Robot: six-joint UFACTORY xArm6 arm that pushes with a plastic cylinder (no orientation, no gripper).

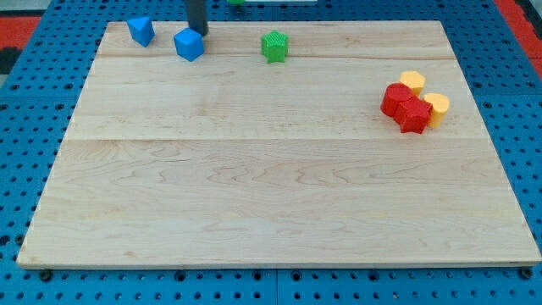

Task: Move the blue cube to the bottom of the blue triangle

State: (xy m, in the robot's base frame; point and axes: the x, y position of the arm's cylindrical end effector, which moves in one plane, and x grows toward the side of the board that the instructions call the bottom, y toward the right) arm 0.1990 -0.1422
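The blue cube [189,44] sits near the top edge of the wooden board [271,195], left of centre. The blue triangle [141,30] lies a short way to its upper left, with a small gap between them. My dark rod comes down from the view's top, and my tip [198,33] stands right at the cube's upper right side. I cannot tell whether it touches the cube.
A green block [274,46] sits right of the cube near the top edge. At the view's right, two red blocks [405,105] and a yellow hexagon and a yellow heart are clustered together. Blue pegboard surrounds the board.
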